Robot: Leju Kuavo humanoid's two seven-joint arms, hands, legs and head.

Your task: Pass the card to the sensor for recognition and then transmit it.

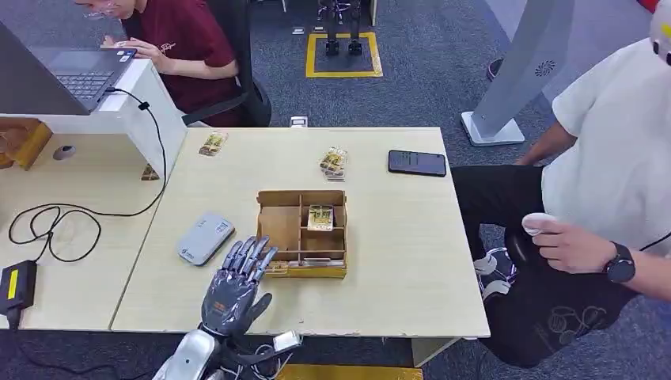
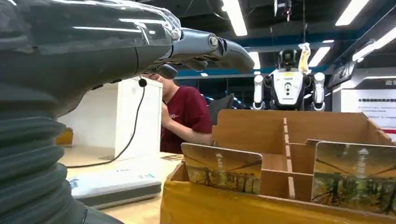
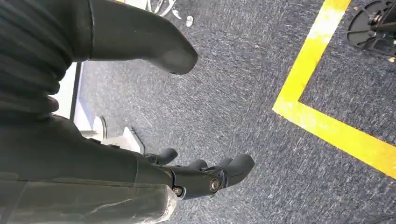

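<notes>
The robot's left hand point(image 1: 236, 279), fingers spread and holding nothing, hovers over the near-left corner of the cardboard tray point(image 1: 303, 232), where a card point(image 2: 221, 167) stands just beneath its fingertips, best pinched by its upper edge.

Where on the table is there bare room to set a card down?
Bare tabletop lies right of the cardboard box, below the phone, and between the card reader and the loose card. It is crowded where the left robot hand hovers beside box and reader.
</notes>
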